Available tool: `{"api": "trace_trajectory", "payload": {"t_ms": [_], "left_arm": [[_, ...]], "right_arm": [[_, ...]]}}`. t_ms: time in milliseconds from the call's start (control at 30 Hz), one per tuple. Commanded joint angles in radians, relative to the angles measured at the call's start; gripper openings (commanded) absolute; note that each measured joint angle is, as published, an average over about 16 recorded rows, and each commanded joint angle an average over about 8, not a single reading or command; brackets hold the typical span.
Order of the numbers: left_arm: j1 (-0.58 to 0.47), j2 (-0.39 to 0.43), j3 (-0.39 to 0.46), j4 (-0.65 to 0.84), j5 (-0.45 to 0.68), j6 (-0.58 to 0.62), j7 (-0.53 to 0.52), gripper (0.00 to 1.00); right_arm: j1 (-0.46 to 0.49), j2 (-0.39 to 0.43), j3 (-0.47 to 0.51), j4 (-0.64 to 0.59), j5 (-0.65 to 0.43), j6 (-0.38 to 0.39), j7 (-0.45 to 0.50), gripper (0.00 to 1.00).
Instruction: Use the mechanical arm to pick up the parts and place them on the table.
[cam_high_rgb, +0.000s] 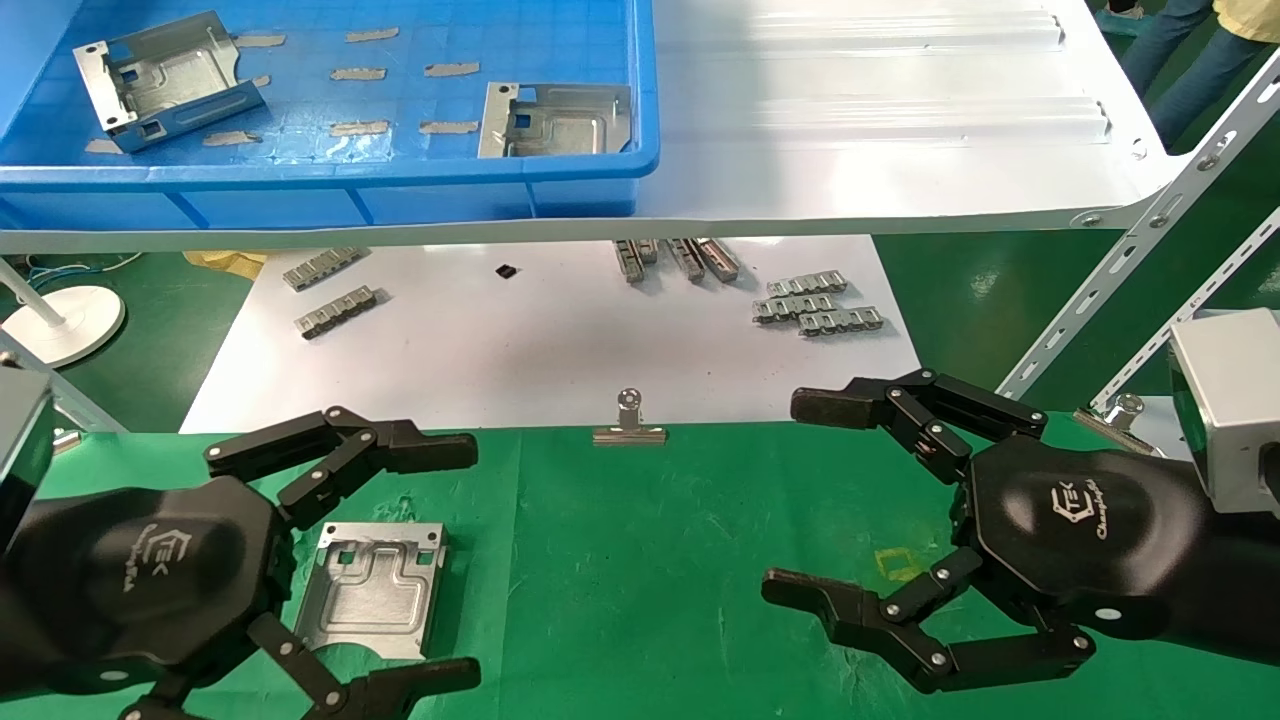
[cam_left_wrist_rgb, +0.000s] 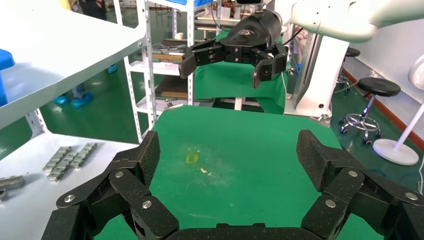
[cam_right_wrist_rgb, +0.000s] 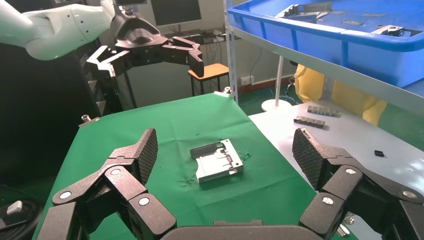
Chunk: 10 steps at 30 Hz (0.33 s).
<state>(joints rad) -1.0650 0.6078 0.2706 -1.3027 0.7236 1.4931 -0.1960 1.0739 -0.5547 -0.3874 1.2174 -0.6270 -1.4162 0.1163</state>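
One silver bracket (cam_high_rgb: 375, 585) lies flat on the green table (cam_high_rgb: 650, 580), and it also shows in the right wrist view (cam_right_wrist_rgb: 216, 161). My left hand (cam_high_rgb: 440, 565) is open and empty, hovering just above and left of it, fingers spread either side. Two more brackets sit in the blue bin (cam_high_rgb: 330, 185) on the shelf, one tilted at far left (cam_high_rgb: 165, 80) and one at the front right corner (cam_high_rgb: 555, 120). My right hand (cam_high_rgb: 800, 495) is open and empty over the table's right side.
A white sheet (cam_high_rgb: 540, 340) beyond the table carries several grey link strips (cam_high_rgb: 815, 305) and a small black chip (cam_high_rgb: 507, 271). A binder clip (cam_high_rgb: 630, 425) grips the table's far edge. The glossy white shelf board (cam_high_rgb: 900, 120) overhangs it. Slanted shelf braces (cam_high_rgb: 1130, 250) stand at right.
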Motion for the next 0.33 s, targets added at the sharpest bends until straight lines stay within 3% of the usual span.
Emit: {"api": "trace_trajectory", "payload": {"t_ms": [33,333], "left_arm": [[-0.002,0.001,0.002,0.004,0.001,0.000,0.002,1.00],[-0.006,0.002,0.005,0.011,0.004,0.001,0.005,1.00]], "right_arm": [[0.000,0.000,0.000,0.000,0.000,0.000,0.000,1.00],[0.000,0.000,0.000,0.000,0.000,0.000,0.000,1.00]]}}
